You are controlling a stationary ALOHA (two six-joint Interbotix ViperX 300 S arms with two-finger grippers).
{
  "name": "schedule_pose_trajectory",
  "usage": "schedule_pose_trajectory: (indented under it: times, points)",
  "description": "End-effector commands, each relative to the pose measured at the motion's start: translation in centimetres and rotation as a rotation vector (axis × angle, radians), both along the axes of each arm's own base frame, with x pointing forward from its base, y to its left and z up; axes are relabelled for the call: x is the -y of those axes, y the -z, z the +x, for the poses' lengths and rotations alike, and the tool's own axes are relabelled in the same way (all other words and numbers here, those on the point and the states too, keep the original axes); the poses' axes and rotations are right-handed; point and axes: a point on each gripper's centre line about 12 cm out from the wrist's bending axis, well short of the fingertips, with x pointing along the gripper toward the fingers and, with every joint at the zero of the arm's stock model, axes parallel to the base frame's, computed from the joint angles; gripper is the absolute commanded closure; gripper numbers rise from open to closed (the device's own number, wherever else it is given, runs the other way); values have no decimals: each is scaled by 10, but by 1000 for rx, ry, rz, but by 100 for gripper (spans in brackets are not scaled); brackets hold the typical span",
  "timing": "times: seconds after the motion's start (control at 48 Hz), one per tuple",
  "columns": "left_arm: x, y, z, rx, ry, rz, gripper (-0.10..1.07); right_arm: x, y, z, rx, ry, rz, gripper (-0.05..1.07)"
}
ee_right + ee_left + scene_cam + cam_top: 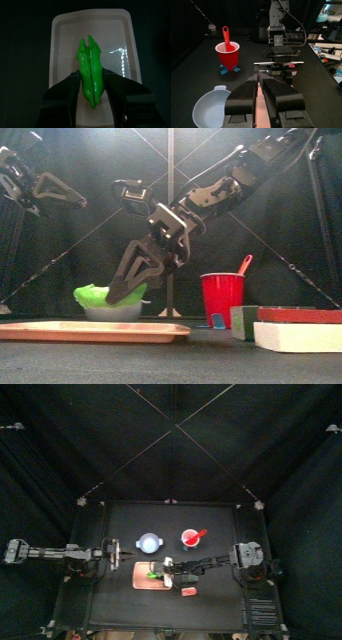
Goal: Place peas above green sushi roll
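My right gripper point(92, 96) is shut on the peas point(90, 70), a bright green pod, and holds them above the salmon-coloured board point(63, 35). In the front view the peas point(94, 293) hang in the right gripper point(123, 293) a little above the board point(94, 331). From above, the peas point(166, 567) are over the board point(144, 578). A dark green block point(243, 321), likely the green sushi roll, stands at the front right. My left gripper point(258, 97) rests at the table's left with its jaws together, empty.
A pale blue bowl point(150, 542) and a red cup point(194, 537) holding a red spoon stand behind the board. A red-topped white piece point(301, 328) lies at the front right, next to the green block.
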Motion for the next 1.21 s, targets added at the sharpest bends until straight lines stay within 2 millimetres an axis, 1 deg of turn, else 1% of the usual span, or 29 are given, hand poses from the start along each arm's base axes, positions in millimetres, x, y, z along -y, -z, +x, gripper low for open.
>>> schedule_pose_trajectory:
  times: [0.0, 0.125, 0.229, 0.417, 0.604, 0.75, 0.854, 0.896, 0.979, 1.125, 1.188]
  points:
    - [-1, -5, 2, 14, -5, 1, 43, 1, -25, 4, 63, 7, 6, 36]
    - [-1, -4, 2, 12, -4, 3, 43, 2, -27, 2, 64, 8, 6, 36]
    - [-2, -4, 1, 10, -10, 4, 43, 5, -32, -3, 64, 14, 6, 37]
    - [-3, -3, 1, 9, -15, 4, 43, 14, -45, -23, 75, 37, 12, 37]
    - [-3, -3, 1, 9, -15, 1, 43, 21, -60, -57, 84, 59, 21, 37]
    - [-4, -1, 0, 3, -18, 0, 43, 23, -66, -86, 100, 74, 30, 37]
    - [-5, 1, 0, 0, -25, 0, 43, 29, -64, -108, 96, 94, 34, 37]
    - [-6, 1, -1, 0, -28, 0, 43, 33, -62, -120, 90, 107, 33, 37]
    - [-6, 1, -1, 0, -29, 2, 43, 41, -58, -136, 84, 132, 31, 37]
    - [-6, 1, -1, -2, -28, 3, 43, 46, -51, -154, 70, 134, 9, 37]
    - [-6, 1, -1, -2, -29, 1, 43, 49, -49, -158, 64, 140, 3, 37]
